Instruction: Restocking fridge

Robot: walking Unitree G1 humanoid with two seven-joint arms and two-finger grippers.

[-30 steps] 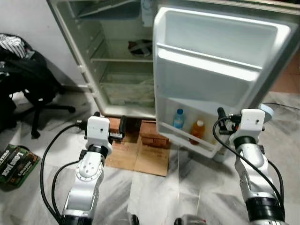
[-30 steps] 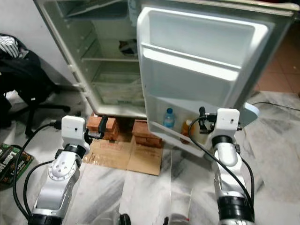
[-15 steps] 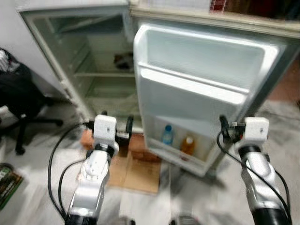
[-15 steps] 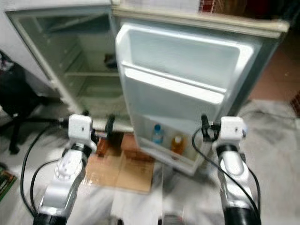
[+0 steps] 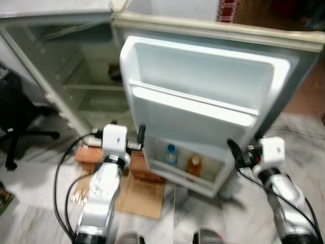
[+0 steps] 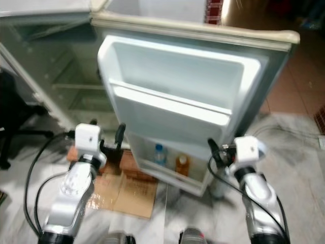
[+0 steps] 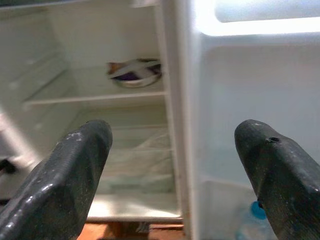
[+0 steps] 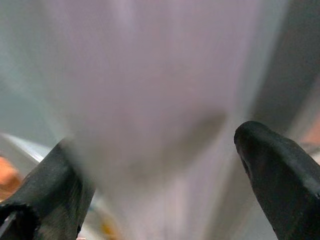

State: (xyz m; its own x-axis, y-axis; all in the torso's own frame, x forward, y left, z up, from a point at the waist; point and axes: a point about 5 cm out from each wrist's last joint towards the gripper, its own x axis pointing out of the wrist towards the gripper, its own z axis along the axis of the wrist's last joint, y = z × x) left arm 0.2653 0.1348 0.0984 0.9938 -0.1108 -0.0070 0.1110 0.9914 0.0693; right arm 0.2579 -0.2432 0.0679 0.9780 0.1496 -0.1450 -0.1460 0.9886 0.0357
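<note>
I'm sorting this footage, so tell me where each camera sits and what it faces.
Left eye, right eye: on the head, looking down at the open fridge door; both arms show, left end effector and right end effector.
Left wrist: looks past its fingers into the shelves, at a crumpled packet.
Right wrist: close against the blurred door.
Shared: the blue-capped bottle.

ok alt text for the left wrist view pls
Open left gripper, black jaws apart, facing the open white fridge: a crumpled, colourful packet sits on a shelf, and a blue-capped clear water bottle stands low in the white door.
</note>
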